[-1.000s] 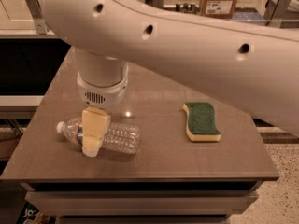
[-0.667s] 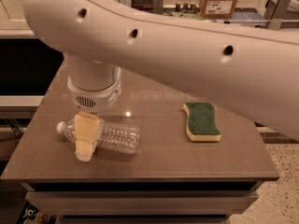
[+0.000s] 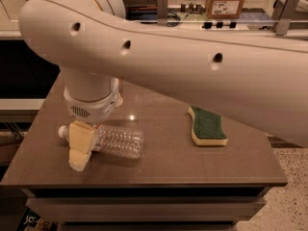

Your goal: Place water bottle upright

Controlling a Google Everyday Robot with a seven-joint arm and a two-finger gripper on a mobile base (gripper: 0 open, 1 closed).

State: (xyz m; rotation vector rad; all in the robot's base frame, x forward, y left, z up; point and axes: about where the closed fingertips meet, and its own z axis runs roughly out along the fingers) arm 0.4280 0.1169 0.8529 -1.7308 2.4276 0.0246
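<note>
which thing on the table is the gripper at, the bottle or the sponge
The clear water bottle, which lies on its side. The gripper is at its cap end, while the green-and-yellow sponge lies well apart from both on the table.

Brown table point(image 3: 159, 165) with a smooth top, seen from above; a small highlight point(image 3: 131, 117) marks overhead light. Below its front edge run pale horizontal drawer fronts point(image 3: 144, 208). Speckled floor point(image 3: 293, 201) shows at lower right. Behind, a rail with metal brackets point(image 3: 162, 4) carries a cardboard box point(image 3: 226, 1); a dark recess point(image 3: 24, 76) lies at left. The gripper point(image 3: 82, 146) hangs over the table's front left part.
</note>
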